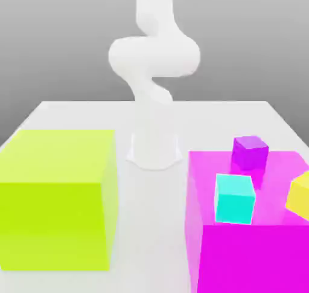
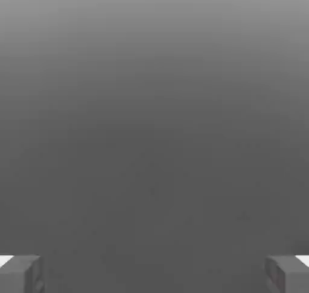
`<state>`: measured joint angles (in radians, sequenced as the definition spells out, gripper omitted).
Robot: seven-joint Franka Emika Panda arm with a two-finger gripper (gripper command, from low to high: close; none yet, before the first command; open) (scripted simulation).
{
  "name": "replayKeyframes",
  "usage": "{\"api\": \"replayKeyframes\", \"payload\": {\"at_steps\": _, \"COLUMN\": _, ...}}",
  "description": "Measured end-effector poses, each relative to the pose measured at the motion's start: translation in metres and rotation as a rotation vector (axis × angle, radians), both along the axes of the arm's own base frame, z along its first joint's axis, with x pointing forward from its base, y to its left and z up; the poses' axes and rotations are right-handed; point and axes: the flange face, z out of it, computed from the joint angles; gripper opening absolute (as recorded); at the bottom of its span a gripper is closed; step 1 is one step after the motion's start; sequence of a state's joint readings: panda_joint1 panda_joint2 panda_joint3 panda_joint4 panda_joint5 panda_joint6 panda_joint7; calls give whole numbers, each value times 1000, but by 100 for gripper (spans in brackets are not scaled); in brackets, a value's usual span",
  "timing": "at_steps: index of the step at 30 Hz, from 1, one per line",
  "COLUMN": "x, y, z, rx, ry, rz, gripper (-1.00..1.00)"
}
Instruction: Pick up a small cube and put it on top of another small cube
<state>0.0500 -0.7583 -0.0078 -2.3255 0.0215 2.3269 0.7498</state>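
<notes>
Occlusions and cut-offs, exterior and hand views.
The yellow cube [image 1: 300, 195] is cut by the exterior view's right edge; the magenta block [image 1: 253, 261] is cropped there and at the bottom. The arm [image 1: 154, 56] is truncated at the top. The fingertips [image 2: 21, 273] are clipped by the hand view's border.

— Any lettering, number or brand mark on anything here?

— None that can be read. The large lime-green block [image 1: 57, 198], the big magenta block [image 1: 253, 255] and the small purple [image 1: 250, 152], cyan [image 1: 234, 198] and yellow [image 1: 300, 195] cubes all have plain faces.

— And the white worktop [image 1: 151, 225]?

— Plain too: no label, sign or digit.
</notes>
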Motion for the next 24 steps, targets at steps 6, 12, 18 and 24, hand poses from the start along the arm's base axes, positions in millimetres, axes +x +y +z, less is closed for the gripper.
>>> {"api": "replayKeyframes", "payload": {"at_steps": 6, "x": 33, "y": 58, "z": -69, "rx": -44, "ry": 105, "rz": 235, "gripper": 0}}
{"api": "replayKeyframes", "payload": {"at_steps": 12, "x": 42, "y": 128, "z": -140, "rx": -110, "ry": 201, "rz": 472, "gripper": 0}}
{"api": "replayKeyframes", "payload": {"at_steps": 18, "x": 26, "y": 198, "z": -214, "rx": -196, "ry": 287, "rz": 711, "gripper": 0}}
{"api": "replayKeyframes", "payload": {"at_steps": 24, "x": -12, "y": 259, "z": -286, "rx": -301, "ry": 362, "rz": 948, "gripper": 0}}
